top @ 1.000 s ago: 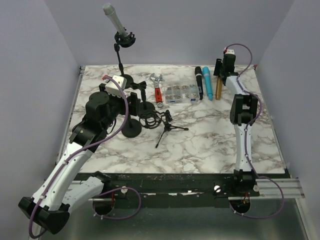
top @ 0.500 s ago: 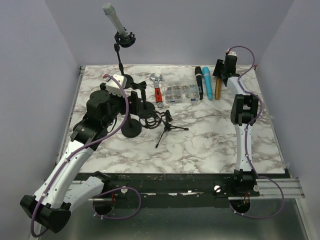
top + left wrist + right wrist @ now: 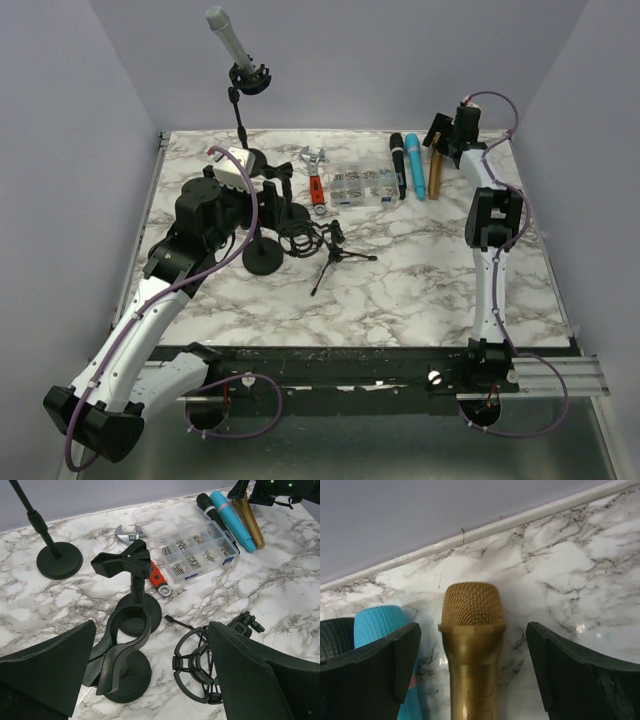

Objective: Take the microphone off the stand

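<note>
From above, the microphone [image 3: 228, 38] is seen untouched in its stand [image 3: 240, 112] at the far left corner, while the right hand [image 3: 441, 132] has been moved slightly toward the far right corner. At the left wrist, the left hand [image 3: 152, 675] is held spread over empty clips [image 3: 125, 565]. At the right wrist, the hand is spread about a gold mic [image 3: 471, 625].
</note>
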Controlling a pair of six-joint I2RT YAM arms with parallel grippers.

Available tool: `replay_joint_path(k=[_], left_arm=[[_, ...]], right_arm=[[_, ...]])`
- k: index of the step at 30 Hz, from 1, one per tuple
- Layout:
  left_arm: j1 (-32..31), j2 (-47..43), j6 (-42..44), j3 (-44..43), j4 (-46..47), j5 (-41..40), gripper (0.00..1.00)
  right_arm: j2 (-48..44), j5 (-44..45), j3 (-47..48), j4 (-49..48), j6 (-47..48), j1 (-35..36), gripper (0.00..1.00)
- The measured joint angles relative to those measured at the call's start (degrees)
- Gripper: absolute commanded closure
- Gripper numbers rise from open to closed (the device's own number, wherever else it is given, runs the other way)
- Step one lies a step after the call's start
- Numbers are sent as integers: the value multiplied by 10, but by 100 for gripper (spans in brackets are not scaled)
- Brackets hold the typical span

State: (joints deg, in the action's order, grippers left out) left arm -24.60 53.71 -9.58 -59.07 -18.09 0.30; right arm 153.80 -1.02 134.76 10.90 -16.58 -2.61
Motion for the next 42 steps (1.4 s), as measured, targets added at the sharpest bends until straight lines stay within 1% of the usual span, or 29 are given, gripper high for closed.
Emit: replay_joint_path(k=[2,5,13,20,23,26,31,36,40,42], left_arm=[[2,1,-3,0,0,7,2],[6,2,-11,0,0,18,2],[9,0,-21,0,0,36,2],[9,-4,-27,0,1,49,2],[10,-5,-29,1,2,52,2],[10,-6,-31,5,7,54,2],[11,-5,-35,9,15,58,2],[27,-6,-36,20,27,58,2],[67,-6,-44,36,41,68,2],[101,-3,-60,38,52,85,2]], right_arm=[[-20,0,-19,12,-9,-1,0],[-88,1,-85,31,-22,-1,0],[-315,-8,-265,31,-45,-1,0],[-554,-59,-551,-30,-77,21,0],[-650,-88,-675,-68,-97,60,0],[-727,-111,-765,-98,-112,110,0],[-801,-137,-860,-153,-126,182,0],[-810,-146,-887,-186,-142,218,0],[-817,-151,-889,-195,-149,236,0],[-828,-151,-889,-194,-149,237,0]])
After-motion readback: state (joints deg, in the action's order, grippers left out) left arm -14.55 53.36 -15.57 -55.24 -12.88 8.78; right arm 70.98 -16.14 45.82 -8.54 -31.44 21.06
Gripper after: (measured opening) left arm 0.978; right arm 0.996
